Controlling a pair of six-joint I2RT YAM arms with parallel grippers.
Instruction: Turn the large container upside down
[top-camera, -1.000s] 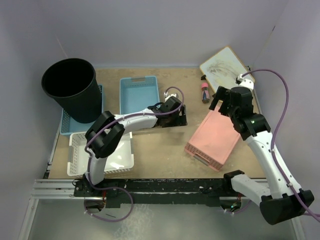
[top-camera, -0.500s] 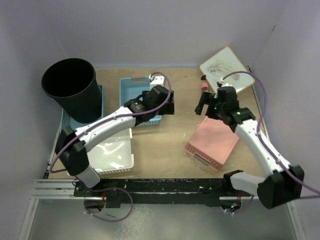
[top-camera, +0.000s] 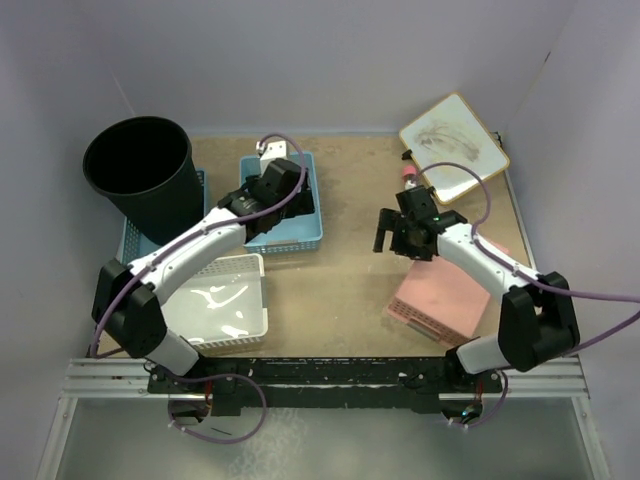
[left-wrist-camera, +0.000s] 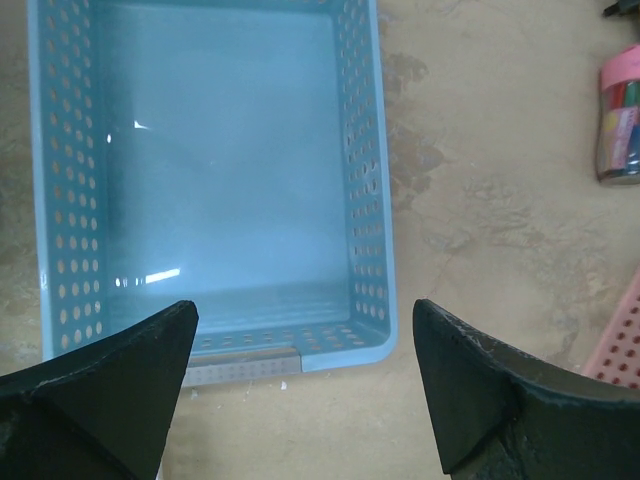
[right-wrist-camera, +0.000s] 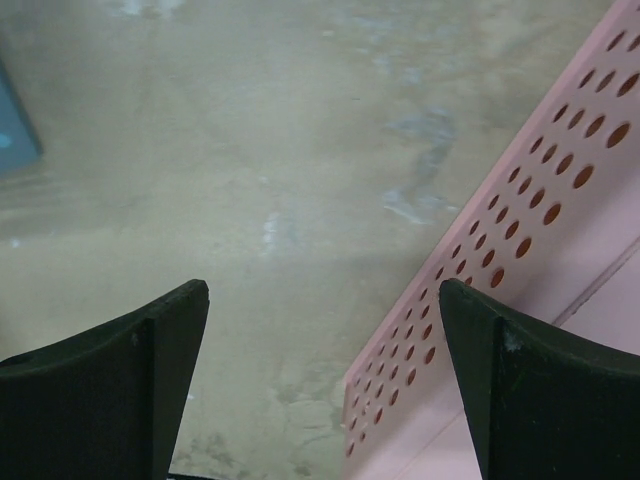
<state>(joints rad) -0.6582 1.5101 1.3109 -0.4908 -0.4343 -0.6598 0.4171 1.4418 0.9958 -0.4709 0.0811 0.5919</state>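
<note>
We see black bin (top-camera: 140, 175) at far left corner of desk (top-camera: 350, 290) — upright, open mouth up, overlapping light blue basket (top-camera: 130, 250); we cannot tell whether its base sits inside. White basket (top-camera: 215, 305) lies nearer, just beside. Left gripper (left-wrist-camera: 304, 320) hangs above second light blue basket (left-wrist-camera: 210, 150), jaws spread wide, nothing between them. Right gripper (right-wrist-camera: 325, 295) sits over bare desk right of centre — jaws wide apart, gripping nothing, pink basket (right-wrist-camera: 560, 200) edge just beside one finger.

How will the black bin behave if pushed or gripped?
The black bin is tall and tapers toward its base, so a high push would probably tip it. Open and seemingly plastic, likely light. Its smooth wall may slip.
</note>
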